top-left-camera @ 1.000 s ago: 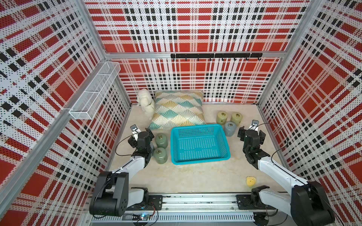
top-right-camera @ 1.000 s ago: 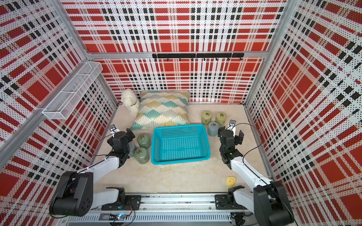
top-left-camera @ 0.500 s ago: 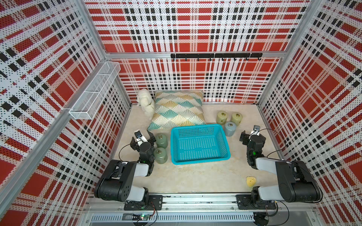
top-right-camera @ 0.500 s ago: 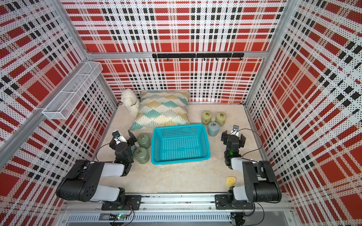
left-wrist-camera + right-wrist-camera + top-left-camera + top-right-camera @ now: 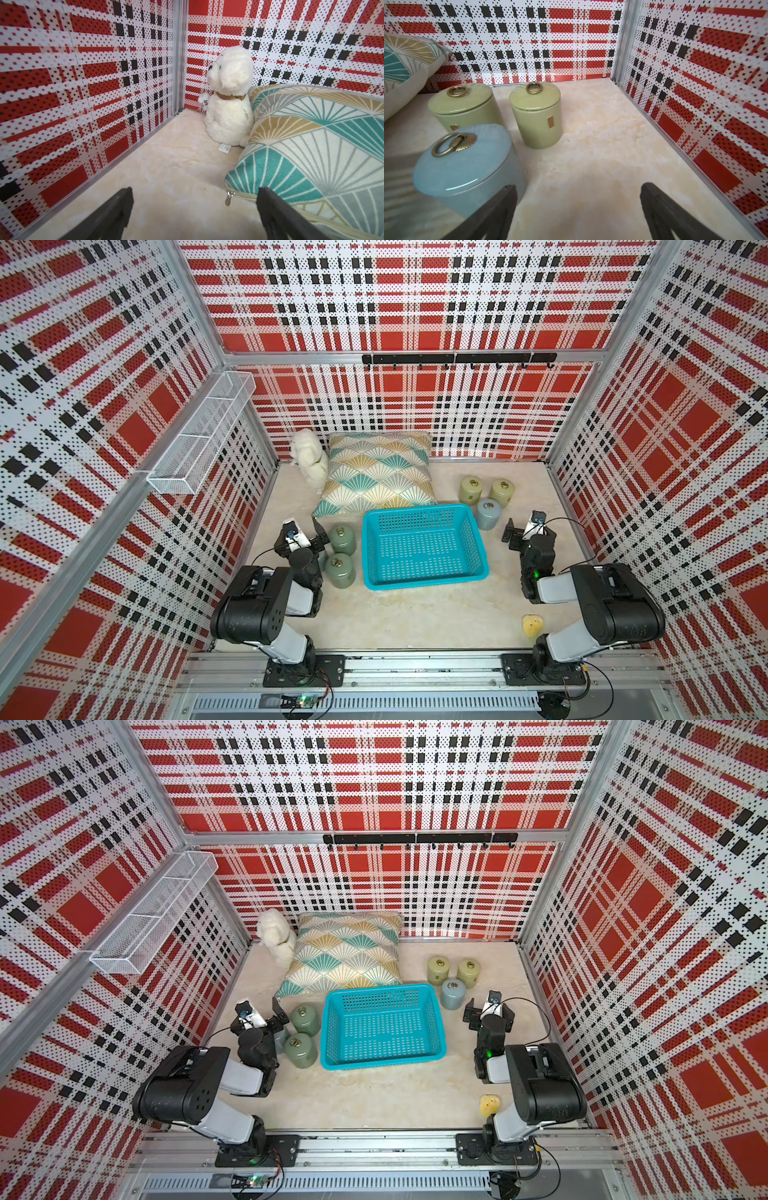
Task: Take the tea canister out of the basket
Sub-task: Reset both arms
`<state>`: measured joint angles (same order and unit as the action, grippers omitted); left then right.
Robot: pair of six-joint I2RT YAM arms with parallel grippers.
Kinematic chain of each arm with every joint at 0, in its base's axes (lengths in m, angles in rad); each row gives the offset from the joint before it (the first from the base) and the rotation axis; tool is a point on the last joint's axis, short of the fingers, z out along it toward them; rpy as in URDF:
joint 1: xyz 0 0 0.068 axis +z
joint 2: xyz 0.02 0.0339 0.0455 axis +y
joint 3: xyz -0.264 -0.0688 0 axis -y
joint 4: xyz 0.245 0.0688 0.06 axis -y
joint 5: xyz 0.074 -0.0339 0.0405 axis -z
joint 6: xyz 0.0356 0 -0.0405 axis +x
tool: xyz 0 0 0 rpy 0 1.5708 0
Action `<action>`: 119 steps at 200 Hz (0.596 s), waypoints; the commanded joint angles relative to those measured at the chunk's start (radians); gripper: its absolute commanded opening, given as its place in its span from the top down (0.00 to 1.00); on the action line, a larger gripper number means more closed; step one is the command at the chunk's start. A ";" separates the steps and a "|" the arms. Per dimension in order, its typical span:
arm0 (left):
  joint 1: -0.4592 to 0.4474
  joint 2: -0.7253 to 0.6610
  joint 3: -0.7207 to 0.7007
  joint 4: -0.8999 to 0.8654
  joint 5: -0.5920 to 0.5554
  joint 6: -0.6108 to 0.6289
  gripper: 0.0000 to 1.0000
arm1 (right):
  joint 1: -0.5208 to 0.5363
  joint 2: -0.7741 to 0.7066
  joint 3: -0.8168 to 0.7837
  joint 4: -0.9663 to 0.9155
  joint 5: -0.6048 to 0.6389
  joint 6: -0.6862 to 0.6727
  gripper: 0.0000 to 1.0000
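The turquoise basket (image 5: pixel 419 549) (image 5: pixel 382 1029) sits mid-table with nothing in it. Two dark green tea canisters (image 5: pixel 343 538) (image 5: pixel 340 570) stand just outside its left wall. Two olive canisters (image 5: pixel 471 490) (image 5: pixel 537 116) and a light blue canister (image 5: pixel 488 513) (image 5: pixel 467 166) stand off its far right corner. My left gripper (image 5: pixel 299 537) (image 5: pixel 194 193) is open beside the dark green pair, facing the far left corner. My right gripper (image 5: pixel 530 531) (image 5: pixel 578 188) is open just right of the light blue canister, over bare tabletop.
A fan-patterned pillow (image 5: pixel 376 479) (image 5: pixel 311 145) lies behind the basket, with a white plush dog (image 5: pixel 309 462) (image 5: pixel 228 99) at its left. A small yellow object (image 5: pixel 532 625) lies near the right arm's base. A white wire rack (image 5: pixel 203 431) hangs on the left wall.
Both arms have folded back over their bases with elbows drawn in. The grippers stay near the same spots, both still open. The basket and canisters have not moved.
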<state>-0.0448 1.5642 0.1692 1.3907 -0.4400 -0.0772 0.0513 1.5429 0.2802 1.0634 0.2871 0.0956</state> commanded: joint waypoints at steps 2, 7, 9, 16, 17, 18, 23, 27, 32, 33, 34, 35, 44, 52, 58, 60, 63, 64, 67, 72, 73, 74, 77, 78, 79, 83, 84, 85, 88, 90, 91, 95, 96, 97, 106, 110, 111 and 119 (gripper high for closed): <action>0.006 0.000 0.009 0.034 0.025 0.000 0.01 | 0.004 0.005 0.015 0.033 -0.018 -0.010 0.00; 0.006 0.000 0.010 0.034 0.024 0.000 0.01 | 0.003 0.006 0.016 0.034 -0.017 -0.010 0.00; 0.009 0.000 0.010 0.034 0.024 0.000 0.01 | 0.004 0.001 0.018 0.027 -0.019 -0.009 0.00; 0.006 0.000 0.010 0.034 0.024 0.001 0.01 | 0.003 -0.005 0.020 0.006 -0.020 -0.006 0.00; 0.006 0.001 0.010 0.034 0.024 0.001 0.01 | 0.003 -0.004 0.019 0.011 -0.019 -0.007 0.00; 0.006 0.001 0.010 0.034 0.023 0.001 0.01 | 0.003 -0.002 0.018 0.016 -0.019 -0.007 0.00; 0.003 0.002 0.013 0.032 0.022 0.004 0.01 | 0.003 0.004 0.016 0.030 -0.017 -0.010 0.00; -0.001 0.006 0.018 0.030 0.014 0.005 0.01 | 0.003 -0.002 0.018 0.017 -0.019 -0.008 0.00; -0.009 0.008 0.021 0.030 0.004 0.009 0.01 | 0.002 -0.006 0.021 0.006 -0.020 -0.005 0.00; -0.010 0.008 0.022 0.030 0.001 0.010 0.01 | 0.002 -0.005 0.020 0.007 -0.019 -0.005 0.00; -0.011 0.007 0.022 0.029 -0.001 0.011 0.01 | 0.003 -0.003 0.020 0.012 -0.020 -0.007 0.00; -0.013 0.008 0.022 0.029 -0.001 0.012 0.01 | 0.003 -0.001 0.020 0.016 -0.019 -0.007 0.00; -0.021 0.010 0.025 0.027 -0.014 0.020 0.01 | 0.003 -0.003 0.018 0.014 -0.019 -0.007 0.00; -0.020 0.010 0.024 0.027 -0.011 0.019 0.01 | 0.003 -0.001 0.018 0.017 -0.020 -0.007 0.00; -0.021 0.010 0.025 0.027 -0.011 0.020 0.01 | 0.003 -0.001 0.018 0.018 -0.019 -0.008 0.00; -0.021 0.010 0.025 0.027 -0.011 0.020 0.01 | 0.003 -0.002 0.020 0.014 -0.019 -0.006 0.00; -0.021 0.010 0.025 0.026 -0.011 0.020 0.01 | 0.002 -0.004 0.019 0.012 -0.020 -0.006 0.00; -0.021 0.009 0.025 0.026 -0.010 0.020 0.01 | 0.003 -0.003 0.019 0.011 -0.019 -0.006 0.00; -0.020 0.010 0.025 0.026 -0.011 0.020 0.01 | 0.002 -0.002 0.019 0.016 -0.019 -0.007 0.00; -0.019 0.008 0.026 0.026 -0.012 0.020 0.01 | 0.003 -0.001 0.018 0.018 -0.019 -0.008 0.00; -0.022 0.008 0.026 0.027 -0.011 0.020 0.01 | 0.004 -0.001 0.019 0.017 -0.019 -0.008 0.00; -0.021 0.009 0.025 0.027 -0.011 0.020 0.01 | 0.003 -0.002 0.019 0.015 -0.020 -0.008 0.00; -0.021 0.009 0.024 0.025 -0.011 0.019 0.01 | 0.003 -0.003 0.020 0.014 -0.020 -0.006 0.00; -0.021 0.009 0.025 0.026 -0.011 0.020 0.01 | 0.004 -0.003 0.019 0.013 -0.020 -0.006 0.00; -0.020 0.009 0.025 0.026 -0.011 0.020 0.01 | 0.003 -0.003 0.019 0.012 -0.019 -0.007 0.00; -0.021 0.010 0.024 0.027 -0.011 0.020 0.01 | 0.003 -0.001 0.019 0.017 -0.019 -0.008 0.00; -0.021 0.010 0.025 0.027 -0.011 0.019 0.01 | 0.003 -0.001 0.019 0.017 -0.019 -0.007 0.00; -0.023 0.010 0.025 0.027 -0.011 0.019 0.01 | 0.003 -0.001 0.019 0.018 -0.019 -0.008 0.00; -0.020 0.009 0.025 0.027 -0.011 0.020 0.01 | 0.003 -0.002 0.019 0.017 -0.020 -0.008 0.00; -0.021 0.010 0.025 0.027 -0.011 0.019 0.01 | 0.003 -0.003 0.019 0.015 -0.019 -0.007 0.00; -0.021 0.010 0.025 0.027 -0.011 0.020 0.01 | 0.003 -0.003 0.019 0.014 -0.019 -0.007 0.00; -0.021 0.010 0.026 0.027 -0.011 0.020 0.01 | 0.002 -0.002 0.019 0.015 -0.019 -0.007 0.00; -0.021 0.010 0.026 0.027 -0.011 0.019 0.01 | 0.002 -0.002 0.020 0.016 -0.019 -0.008 0.00; -0.021 0.010 0.026 0.027 -0.011 0.019 0.01 | 0.002 -0.001 0.019 0.016 -0.019 -0.008 0.00; -0.020 0.011 0.027 0.025 -0.010 0.020 0.01 | 0.002 -0.003 0.020 0.014 -0.020 -0.007 0.00; -0.020 0.010 0.027 0.025 -0.009 0.019 0.01 | 0.003 -0.002 0.019 0.016 -0.020 -0.007 0.00; -0.020 0.010 0.027 0.025 -0.009 0.020 0.01 | 0.003 -0.001 0.020 0.016 -0.019 -0.007 0.00; -0.020 0.011 0.027 0.025 -0.009 0.019 0.01 | 0.003 -0.003 0.019 0.015 -0.019 -0.007 0.00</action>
<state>-0.0605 1.5646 0.1814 1.3975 -0.4423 -0.0696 0.0513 1.5429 0.2844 1.0664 0.2695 0.0940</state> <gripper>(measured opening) 0.991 0.999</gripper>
